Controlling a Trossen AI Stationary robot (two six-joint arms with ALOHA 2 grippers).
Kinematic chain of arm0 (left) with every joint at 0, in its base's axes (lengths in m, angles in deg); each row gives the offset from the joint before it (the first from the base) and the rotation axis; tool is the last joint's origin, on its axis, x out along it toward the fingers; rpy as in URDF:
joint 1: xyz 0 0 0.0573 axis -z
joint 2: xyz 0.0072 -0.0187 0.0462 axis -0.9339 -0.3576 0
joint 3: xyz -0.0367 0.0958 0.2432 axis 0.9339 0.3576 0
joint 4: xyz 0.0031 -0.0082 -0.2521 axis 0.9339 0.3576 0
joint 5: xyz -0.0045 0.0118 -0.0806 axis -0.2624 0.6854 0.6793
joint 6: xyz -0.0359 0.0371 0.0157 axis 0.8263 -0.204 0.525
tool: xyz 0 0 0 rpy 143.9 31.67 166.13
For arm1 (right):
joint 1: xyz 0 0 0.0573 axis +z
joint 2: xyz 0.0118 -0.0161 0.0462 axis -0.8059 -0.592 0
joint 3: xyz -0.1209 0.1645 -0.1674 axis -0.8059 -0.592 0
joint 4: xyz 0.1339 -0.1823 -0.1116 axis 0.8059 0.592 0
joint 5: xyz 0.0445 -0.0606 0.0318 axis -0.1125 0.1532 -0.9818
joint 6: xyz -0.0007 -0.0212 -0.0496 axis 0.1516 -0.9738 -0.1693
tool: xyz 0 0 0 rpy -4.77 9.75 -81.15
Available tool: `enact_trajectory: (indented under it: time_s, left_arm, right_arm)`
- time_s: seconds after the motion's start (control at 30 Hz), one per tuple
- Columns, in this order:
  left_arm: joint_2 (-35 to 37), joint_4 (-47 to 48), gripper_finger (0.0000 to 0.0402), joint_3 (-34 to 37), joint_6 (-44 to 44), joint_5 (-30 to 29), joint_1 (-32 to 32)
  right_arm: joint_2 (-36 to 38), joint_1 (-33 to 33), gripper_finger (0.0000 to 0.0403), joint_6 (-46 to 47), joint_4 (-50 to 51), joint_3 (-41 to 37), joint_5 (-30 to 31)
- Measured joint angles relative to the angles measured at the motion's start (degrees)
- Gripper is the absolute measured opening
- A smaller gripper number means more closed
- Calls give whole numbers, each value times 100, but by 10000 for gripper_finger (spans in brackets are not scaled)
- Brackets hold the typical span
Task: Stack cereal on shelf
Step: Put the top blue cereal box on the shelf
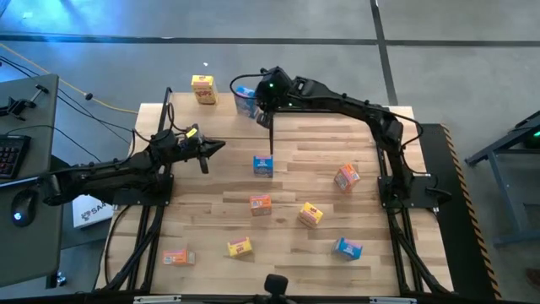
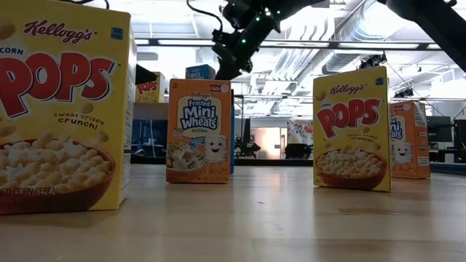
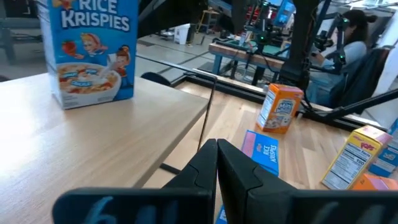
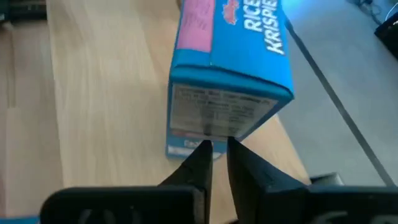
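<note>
**Inspector:** Status of the shelf [image 1: 219,118]?

**Assistant:** It stands at the counter's [image 1: 211,181] 11 o'clock edge in the high view. Two boxes are on it: a yellow Corn Pops box [image 1: 202,89] and a blue Rice Krispies box [image 1: 245,101] at about 3 o'clock from it.

**Inspector:** Right claw [image 4: 216,155]?

**Assistant:** It hangs over the shelf, tips just beside the Rice Krispies box's top edge. The fingers are drawn almost together and grip nothing. I cannot tell whether they touch the box.

**Inspector:** Left claw [image 3: 216,155]?

**Assistant:** It is in the air at the shelf's front edge, fingers closed and empty.

**Inspector:** Outstanding work?

**Assistant:** Seven boxes are loose on the counter. The nearest blue box [image 1: 262,165] is near centre. The others spread from 3 o'clock round to 7 o'clock.

**Inspector:** Assessment?

**Assistant:** Two of nine are placed, so the task is at an early stage. No box is stacked on another yet.
</note>
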Motion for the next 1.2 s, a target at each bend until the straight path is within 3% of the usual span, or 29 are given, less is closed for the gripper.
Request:
enact_trajectory:
  time_s: [0.33,0.53,0.83,1.2]
  left_arm:
    - [-2,10,3,0,0,-30,0]
    - [-149,27,3,-212,-124,-739,-37]
    - [-1325,20,3,-1063,-674,-841,-366]
    - [-2472,13,3,-1777,-900,-1442,-708]
  right_arm:
    - [-451,-9,6,20,-1028,-7,-257]
    - [-520,-2,1,-112,-1155,16,-332]
    - [-489,42,0,-304,-970,313,-441]
    - [-598,21,0,-236,-1237,307,-503]
